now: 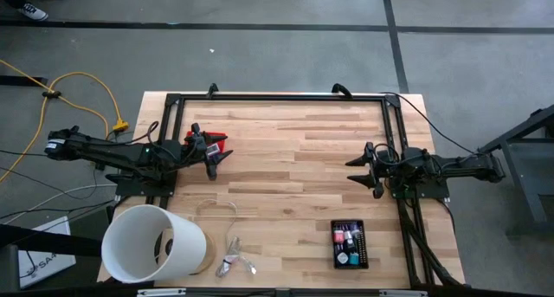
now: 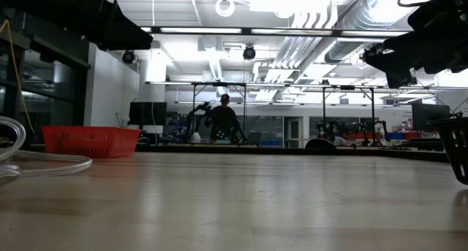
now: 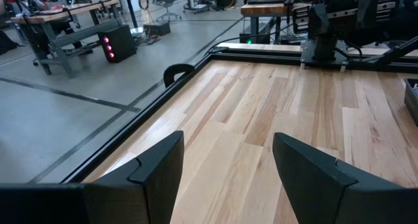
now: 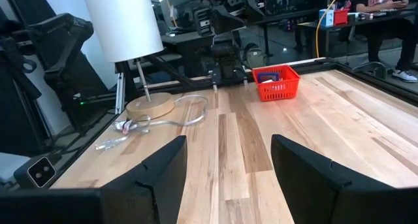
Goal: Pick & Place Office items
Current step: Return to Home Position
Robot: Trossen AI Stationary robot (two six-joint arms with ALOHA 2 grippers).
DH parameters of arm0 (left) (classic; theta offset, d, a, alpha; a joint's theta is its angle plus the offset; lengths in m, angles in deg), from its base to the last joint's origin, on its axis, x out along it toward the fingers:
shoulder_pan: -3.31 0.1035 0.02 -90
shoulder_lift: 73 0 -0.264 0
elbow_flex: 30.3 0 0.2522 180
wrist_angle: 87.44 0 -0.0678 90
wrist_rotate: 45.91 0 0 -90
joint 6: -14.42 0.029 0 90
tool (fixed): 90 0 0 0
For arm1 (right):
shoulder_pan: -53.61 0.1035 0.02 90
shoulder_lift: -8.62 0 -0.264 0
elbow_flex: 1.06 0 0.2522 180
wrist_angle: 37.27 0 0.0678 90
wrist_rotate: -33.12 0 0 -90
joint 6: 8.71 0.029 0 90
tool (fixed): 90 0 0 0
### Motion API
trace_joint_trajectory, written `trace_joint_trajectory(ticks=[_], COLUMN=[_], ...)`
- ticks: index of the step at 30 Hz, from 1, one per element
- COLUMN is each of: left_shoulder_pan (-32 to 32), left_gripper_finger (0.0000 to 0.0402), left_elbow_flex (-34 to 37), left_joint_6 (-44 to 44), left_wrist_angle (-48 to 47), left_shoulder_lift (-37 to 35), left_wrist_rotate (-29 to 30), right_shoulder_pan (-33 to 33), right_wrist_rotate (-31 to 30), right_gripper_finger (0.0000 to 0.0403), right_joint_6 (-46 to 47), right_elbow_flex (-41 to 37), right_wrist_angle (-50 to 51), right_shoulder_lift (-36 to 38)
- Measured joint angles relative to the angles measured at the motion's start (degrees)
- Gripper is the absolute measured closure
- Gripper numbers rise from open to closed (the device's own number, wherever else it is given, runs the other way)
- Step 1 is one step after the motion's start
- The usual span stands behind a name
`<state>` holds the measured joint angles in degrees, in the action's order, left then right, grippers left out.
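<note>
homing step judged to be in hand, both sets of jaws being held apart and empty

the left gripper (image 3: 226,145) is being held open over bare wood beside the red basket (image 1: 218,140), and the right gripper (image 4: 228,145) is being held spread with nothing between its fingers, at the right side of the table (image 1: 286,193). the items (image 1: 348,238) are lying in the black bin (image 1: 364,245) near the front edge, below the right arm. next, only parking of both arms is being called for, with no further grasp.

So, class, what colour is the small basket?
Red; the basket shows best in the right wrist view.
</note>
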<state>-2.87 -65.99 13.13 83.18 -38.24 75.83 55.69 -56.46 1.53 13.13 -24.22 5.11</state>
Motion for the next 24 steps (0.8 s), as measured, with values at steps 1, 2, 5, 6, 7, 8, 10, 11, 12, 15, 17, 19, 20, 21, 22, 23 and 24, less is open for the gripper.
trace_joint_trajectory(ticks=[1,2,5,6,7,8,10,11,12,15,17,19,20,21,22,23,24], left_shoulder_pan=[0.0,0.0,0.0,0.0,0.0,0.0,0.0,0.0,0.0,0.0,0.0,0.0,0.0,0.0,0.0,0.0,0.0], left_gripper_finger=[0.0175,0.0175,0.0175,0.0175,0.0175,0.0175,0.0175,0.0175,0.0175,0.0175,0.0175,0.0175,0.0175,0.0175,0.0175,0.0175,0.0175], left_elbow_flex=[0.0,0.0,0.0,0.0,0.0,0.0,0.0,0.0,0.0,0.0,0.0,0.0,0.0,0.0,0.0,0.0,0.0], left_joint_6=[0.0,0.0,0.0,0.0,0.0,0.0,0.0,0.0,0.0,0.0,0.0,0.0,0.0,0.0,0.0,0.0,0.0], left_wrist_angle=[0.0,0.0,0.0,0.0,0.0,0.0,0.0,0.0,0.0,0.0,0.0,0.0,0.0,0.0,0.0,0.0,0.0], left_shoulder_lift=[0.0,0.0,0.0,0.0,0.0,0.0,0.0,0.0,0.0,0.0,0.0,0.0,0.0,0.0,0.0,0.0,0.0], left_wrist_rotate=[0.0,0.0,0.0,0.0,0.0,0.0,0.0,0.0,0.0,0.0,0.0,0.0,0.0,0.0,0.0,0.0,0.0], right_shoulder_pan=[0.0,0.0,0.0,0.0,0.0,0.0,0.0,0.0,0.0,0.0,0.0,0.0,0.0,0.0,0.0,0.0,0.0], right_wrist_rotate=[0.0,0.0,0.0,0.0,0.0,0.0,0.0,0.0,-0.1,-0.1,-0.1,-0.1,-0.1,-0.1,-0.1,-0.1,-0.1], right_gripper_finger=[0.0195,0.0195,0.0195,0.0195,0.0195,0.0195,0.0195,0.0195,0.0195,0.0195,0.0195,0.0195,0.0195,0.0195,0.0195,0.0195,0.0195], right_joint_6=[0.0,0.0,0.2,0.3,0.5,0.5,0.5,0.5,0.5,0.5,0.5,0.5,0.5,0.5,0.5,0.5,0.5], right_elbow_flex=[0.0,0.0,0.0,0.0,0.0,-0.1,-0.1,-0.1,-0.1,-0.1,-0.1,-0.1,-0.1,-0.1,-0.1,-0.1,-0.1], right_wrist_angle=[0.0,0.0,0.0,0.0,0.0,0.0,0.0,0.0,0.0,0.0,0.0,0.0,0.0,0.0,0.0,0.0,0.0], right_shoulder_lift=[0.0,0.0,0.0,0.0,0.0,0.0,0.0,0.0,0.0,0.0,0.0,0.0,0.0,0.0,0.0,0.0,0.0])
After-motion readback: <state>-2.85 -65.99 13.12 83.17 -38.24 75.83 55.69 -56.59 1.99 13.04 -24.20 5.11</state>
